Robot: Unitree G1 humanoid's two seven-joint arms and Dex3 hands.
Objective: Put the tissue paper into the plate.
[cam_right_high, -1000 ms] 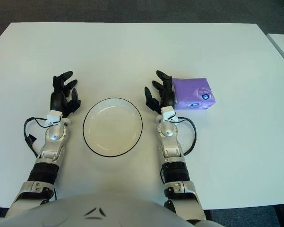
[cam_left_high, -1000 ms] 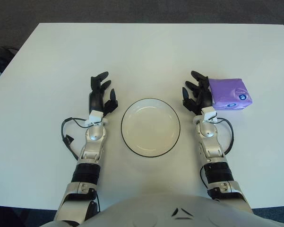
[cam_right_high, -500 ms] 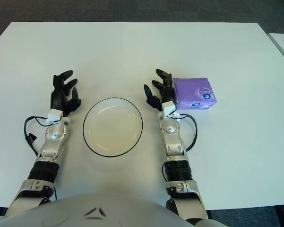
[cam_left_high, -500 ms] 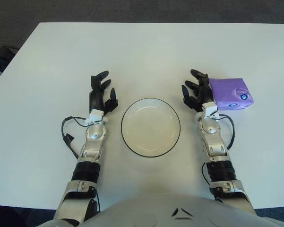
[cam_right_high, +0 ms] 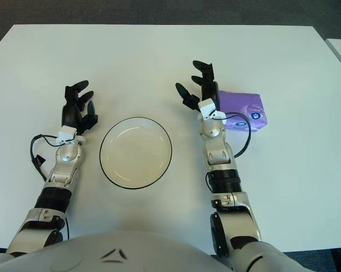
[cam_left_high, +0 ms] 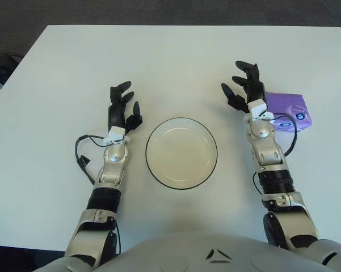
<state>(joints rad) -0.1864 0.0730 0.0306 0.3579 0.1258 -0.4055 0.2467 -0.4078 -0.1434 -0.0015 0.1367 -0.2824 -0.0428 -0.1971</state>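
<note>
The left hand [cam_left_high: 120, 109] rests left of the one plate [cam_left_high: 181, 152], fingers loosely spread, holding nothing. The right hand [cam_left_high: 244, 89] has lifted and moved forward since a second ago, fingers spread, grasping nothing. The single tissue paper [cam_right_high: 245, 110] lies just right of and behind those fingers; the right eye view shows more of it.

The tissue paper [cam_left_high: 293, 111] was a soft purple pack with a small dark blue round label on its top face, lying flat on the white tabletop [cam_left_high: 176, 62]. It sat to the right of the plate [cam_left_high: 181, 152], well apart from it. The plate was round and shallow, cream-white with a thin dark rim, and held nothing.
</note>
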